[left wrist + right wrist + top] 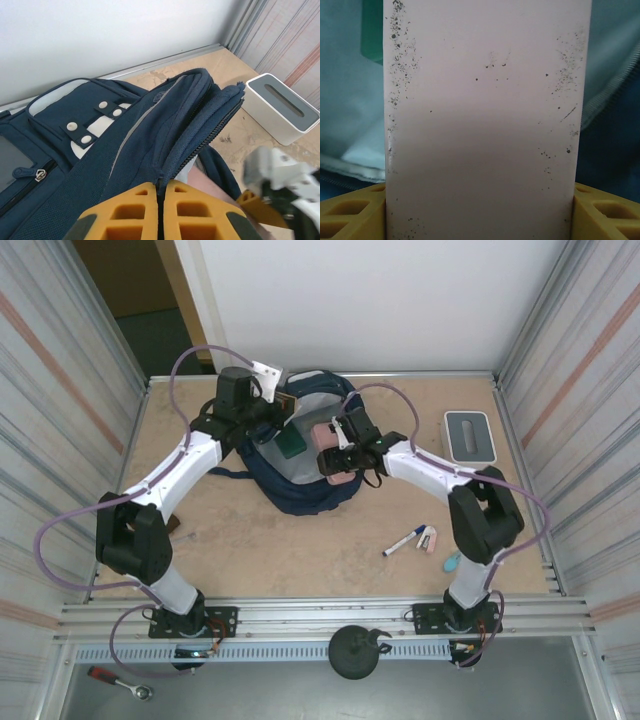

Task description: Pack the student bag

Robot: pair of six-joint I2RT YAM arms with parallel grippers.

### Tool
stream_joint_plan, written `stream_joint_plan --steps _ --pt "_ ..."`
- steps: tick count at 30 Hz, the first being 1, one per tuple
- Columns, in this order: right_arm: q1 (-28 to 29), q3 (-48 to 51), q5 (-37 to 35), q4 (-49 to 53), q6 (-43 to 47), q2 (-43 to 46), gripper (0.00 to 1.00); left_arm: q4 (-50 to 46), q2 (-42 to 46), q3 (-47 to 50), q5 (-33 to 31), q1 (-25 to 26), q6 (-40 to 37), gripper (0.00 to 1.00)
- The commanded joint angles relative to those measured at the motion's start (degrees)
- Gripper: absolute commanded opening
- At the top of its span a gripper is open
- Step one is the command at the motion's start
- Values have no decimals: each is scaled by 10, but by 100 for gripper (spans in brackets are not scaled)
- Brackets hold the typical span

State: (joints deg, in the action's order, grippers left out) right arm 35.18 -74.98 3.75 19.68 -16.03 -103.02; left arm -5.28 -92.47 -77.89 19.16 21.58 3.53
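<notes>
Pinching the zipper edge of the student bag [150, 130], slumped at the far middle of the surface [300, 550], the left claw [161, 205] props its mouth open. The right claw [480, 215] clamps a flat pink case [485, 100] above. Such soft, floppy fabric likely handles best by that rim.

One backpack [300, 495], one box [468, 435], one marker [404, 541], one pink block [485, 125].
</notes>
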Motion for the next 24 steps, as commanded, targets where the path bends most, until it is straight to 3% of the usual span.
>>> stream_joint_plan --steps 1,9,15,24 --pt "2 -53 -8 -9 -12 -29 43 24 14 -36 24 -2 14 0" --pt "1 -127 -84 1 -23 -94 51 28 13 -25 23 -2 10 0" --pt "-1 -159 -86 -19 -27 -134 70 32 14 -19 21 -2 10 0" --pt "0 -30 -69 -68 -45 -33 87 34 18 -9 17 -2 5 0"
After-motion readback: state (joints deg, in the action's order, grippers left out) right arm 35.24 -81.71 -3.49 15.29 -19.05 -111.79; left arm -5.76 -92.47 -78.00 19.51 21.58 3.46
